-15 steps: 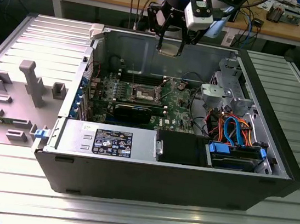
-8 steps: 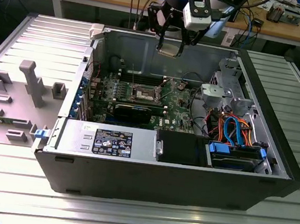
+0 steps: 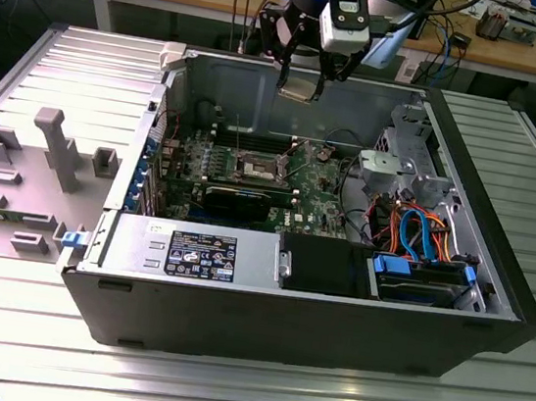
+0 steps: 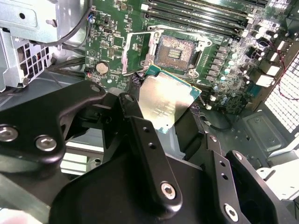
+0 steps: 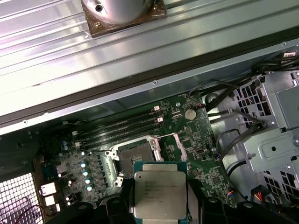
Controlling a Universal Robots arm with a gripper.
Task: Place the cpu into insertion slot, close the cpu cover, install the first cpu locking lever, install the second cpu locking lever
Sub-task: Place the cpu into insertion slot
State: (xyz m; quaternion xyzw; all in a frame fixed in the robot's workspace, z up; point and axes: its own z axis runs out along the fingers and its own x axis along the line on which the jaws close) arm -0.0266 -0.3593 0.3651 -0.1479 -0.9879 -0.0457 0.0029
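My gripper (image 3: 301, 81) is shut on the cpu (image 3: 299, 92), a flat square chip with a silver-grey top, held in the air in front of the back wall of the open computer case (image 3: 128, 286). In both wrist views the cpu (image 4: 168, 100) (image 5: 160, 193) sits between the black fingers (image 4: 140, 130), over the motherboard and apart from it. The insertion slot (image 3: 255, 168) (image 4: 178, 50) (image 5: 135, 155) lies bare on the green board below. The cpu cover (image 4: 125, 53), a thin silvery frame, is swung open beside the slot.
A black card (image 3: 239, 197) lies just in front of the slot, with memory slots (image 5: 121, 126) behind it. A metal drive cage (image 3: 406, 164) and coloured cables (image 3: 422, 231) fill the exterior view's right. A grey fixture plate (image 3: 48, 142) sits outside to the left.
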